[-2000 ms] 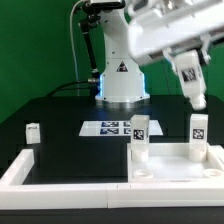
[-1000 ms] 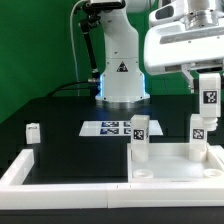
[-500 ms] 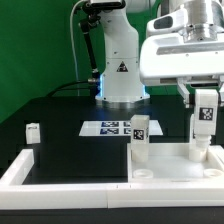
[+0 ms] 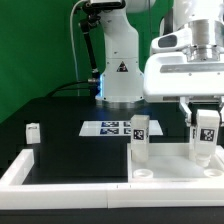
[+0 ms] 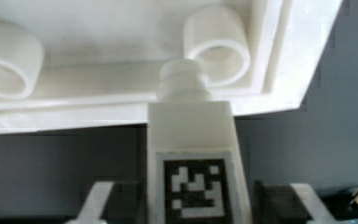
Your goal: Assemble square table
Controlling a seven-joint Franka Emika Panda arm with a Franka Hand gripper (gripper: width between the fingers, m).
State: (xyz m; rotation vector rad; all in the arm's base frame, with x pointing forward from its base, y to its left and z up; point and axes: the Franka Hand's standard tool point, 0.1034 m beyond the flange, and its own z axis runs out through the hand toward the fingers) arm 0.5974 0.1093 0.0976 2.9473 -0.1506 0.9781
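The robot arm's two-finger gripper, clamped on a short white plastic leg bearing a black-and-white tag, poises it over a corner socket of the white tray-like square top, where an off-centre tip could catch the socket's rim and tilt the leg.

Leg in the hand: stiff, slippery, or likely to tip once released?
Probably stiff: the leg looks like rigid moulded plastic. Its smooth sides may slip in the hand. Tall and narrow, it could tip unless seated in the top's socket.
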